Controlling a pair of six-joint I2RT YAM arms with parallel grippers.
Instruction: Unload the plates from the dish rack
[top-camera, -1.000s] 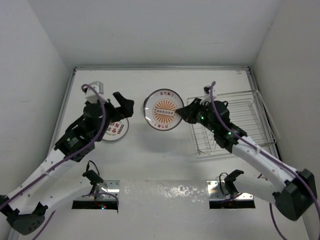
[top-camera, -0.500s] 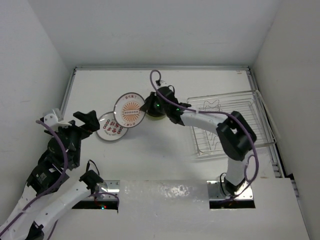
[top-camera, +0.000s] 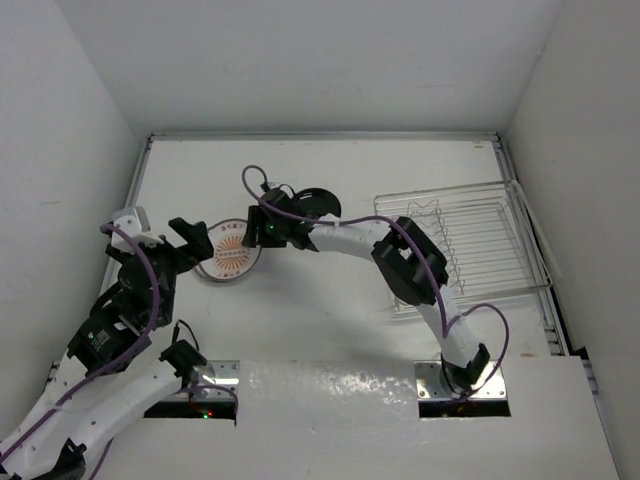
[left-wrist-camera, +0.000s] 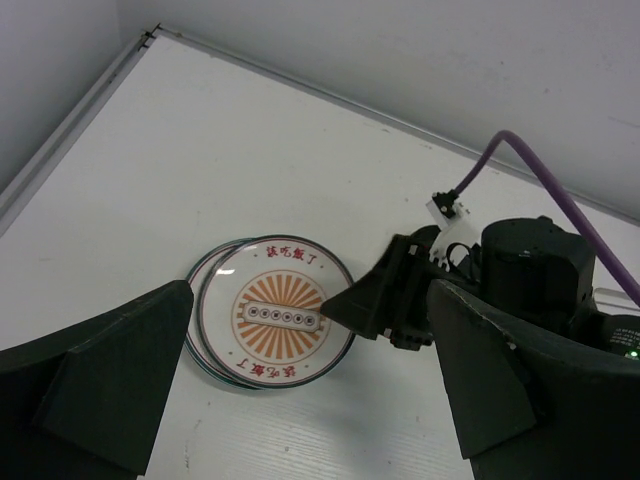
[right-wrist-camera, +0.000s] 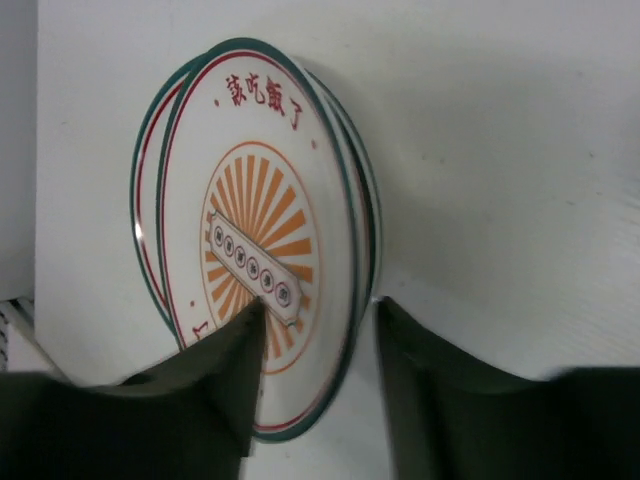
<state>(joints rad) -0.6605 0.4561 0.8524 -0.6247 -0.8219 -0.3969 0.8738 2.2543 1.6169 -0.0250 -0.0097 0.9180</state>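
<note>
Plate orientation: I am seeing the top plate (left-wrist-camera: 280, 318) lying face up, its orange sunburst and red lettering turned to the cameras. Being round, it has no long axis. The pale bar through its centre is running left to right in the left wrist view.
Stack: The top plate is sitting on a lower plate (left-wrist-camera: 194, 305) and is shifted a little, so a sliver of the lower rim is showing. I cannot tell whether the top plate is fully settled.
Plate location: Both plates are lying on the left half of the bench (top-camera: 330, 300), well apart from the dish rack (top-camera: 470, 240).
Right gripper: The right gripper (right-wrist-camera: 320, 310) is reaching across from the right side and letting go of the top plate at its rim. One finger is lying over the patterned face and the other is sitting outside the edge.
Left gripper: The left gripper (left-wrist-camera: 310, 292) is hovering high above the bench with its jaws spread wide. It is touching neither plate, and the plates are showing between its fingers in its own camera.
Dish rack: The silver wire rack is standing at the right side of the bench, its long axis running left to right in the top view.
Surface and room: I am working on a plain white bench enclosed by pale grey walls (top-camera: 300, 60) on three sides.
</note>
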